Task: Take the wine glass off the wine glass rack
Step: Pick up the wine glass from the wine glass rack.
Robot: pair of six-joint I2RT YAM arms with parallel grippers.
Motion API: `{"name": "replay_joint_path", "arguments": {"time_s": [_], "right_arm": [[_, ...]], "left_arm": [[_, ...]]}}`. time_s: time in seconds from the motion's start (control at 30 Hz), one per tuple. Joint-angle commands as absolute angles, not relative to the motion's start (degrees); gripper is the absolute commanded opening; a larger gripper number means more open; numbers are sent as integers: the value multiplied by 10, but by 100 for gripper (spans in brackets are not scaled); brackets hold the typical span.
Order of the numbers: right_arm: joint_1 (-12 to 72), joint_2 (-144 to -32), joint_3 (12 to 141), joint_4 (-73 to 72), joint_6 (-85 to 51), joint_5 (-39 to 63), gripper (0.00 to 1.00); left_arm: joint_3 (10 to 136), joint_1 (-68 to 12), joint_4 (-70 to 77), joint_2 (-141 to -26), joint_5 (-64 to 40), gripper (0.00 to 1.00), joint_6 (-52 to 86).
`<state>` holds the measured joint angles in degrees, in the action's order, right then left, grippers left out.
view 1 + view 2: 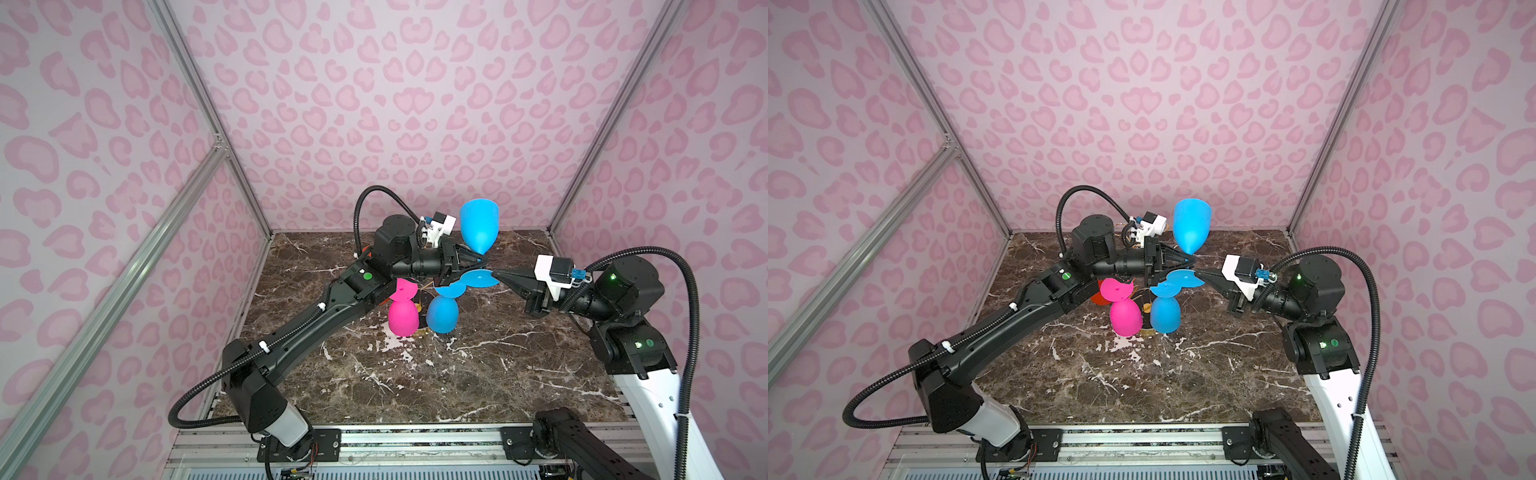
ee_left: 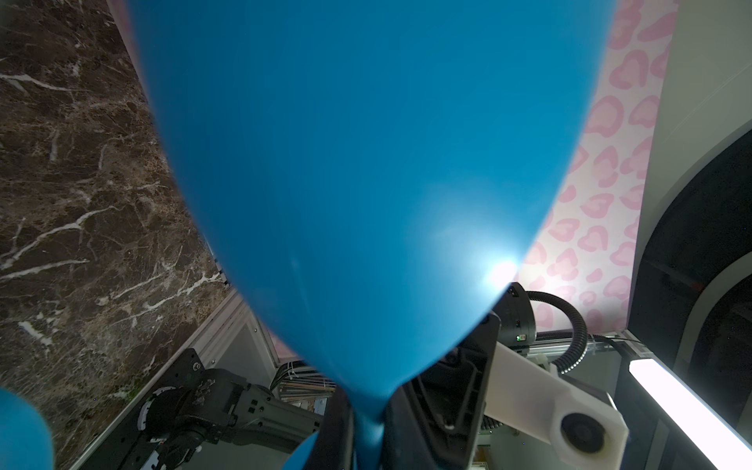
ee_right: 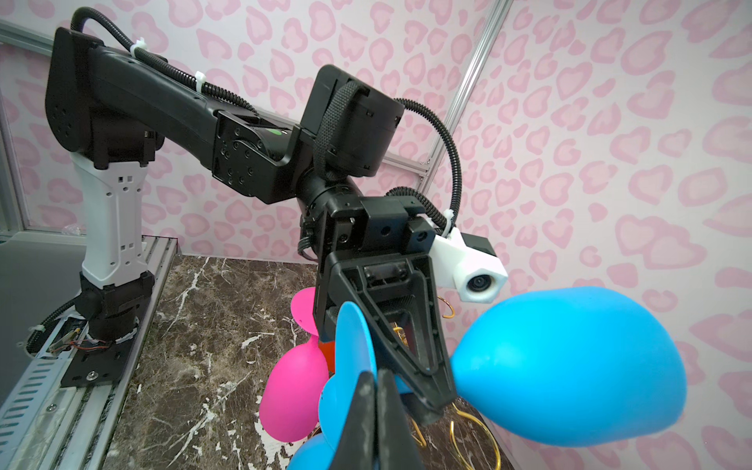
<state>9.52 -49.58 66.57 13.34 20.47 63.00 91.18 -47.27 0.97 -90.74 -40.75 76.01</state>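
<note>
Left claw (image 1: 482, 261) of mine pinches the stem (image 2: 368, 435) of the blue wine glass (image 1: 478, 224), bowl up, above the wine glass rack (image 3: 476, 423); my right claw (image 1: 495, 274) nips its foot (image 1: 478, 277). Glass looks free of the rack, mid-handover. Next, I judge: right lets go, left carries it to the marble table (image 1: 457, 374)

walls: pink heart-print panels (image 1: 415, 104) | frame: aluminium struts (image 1: 124, 282) | floor: dark brown white-veined marble (image 1: 415, 374) | light: bright strip (image 2: 671, 403)

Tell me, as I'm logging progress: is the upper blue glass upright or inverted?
Upright: the upper blue glass shows its bowl above the left pincer, foot below it.
</note>
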Motion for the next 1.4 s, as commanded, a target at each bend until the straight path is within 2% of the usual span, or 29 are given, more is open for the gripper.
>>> {"name": "replay_joint_path", "arguments": {"time_s": [0.0, 0.07, 0.1, 0.17, 0.2, 0.23, 0.5, 0.6, 0.77, 1.03, 1.2, 1.37], "right_arm": [[98, -495, 661, 138, 204, 623, 0], [101, -491, 657, 134, 203, 611, 4], [101, -488, 655, 133, 203, 607, 18], [101, -483, 652, 130, 196, 597, 46], [101, -479, 648, 124, 189, 589, 68], [102, -472, 643, 114, 183, 576, 99], [100, -381, 593, -55, 36, 418, 100], [100, -369, 625, -40, -4, 341, 100], [100, -393, 706, 65, -75, 201, 100], [98, -487, 804, 169, -209, 216, 97], [95, -567, 879, 215, -299, 293, 92], [95, -626, 906, 201, -400, 371, 83]], "left_arm": [[910, -476, 49, -908, -419, 4, 761], [910, -476, 51, -907, -417, 4, 761], [910, -477, 52, -907, -417, 4, 761], [910, -476, 55, -907, -416, 4, 762], [910, -476, 57, -907, -416, 4, 761], [910, -477, 58, -907, -414, 4, 760], [916, -475, 36, -901, -379, 4, 705], [924, -469, 26, -894, -356, 4, 662], [922, -457, 14, -866, -287, 4, 553], [883, -455, 8, -803, -130, 4, 310], [848, -456, 7, -775, -73, 4, 147], [812, -457, 15, -752, -19, 4, -7]]}}
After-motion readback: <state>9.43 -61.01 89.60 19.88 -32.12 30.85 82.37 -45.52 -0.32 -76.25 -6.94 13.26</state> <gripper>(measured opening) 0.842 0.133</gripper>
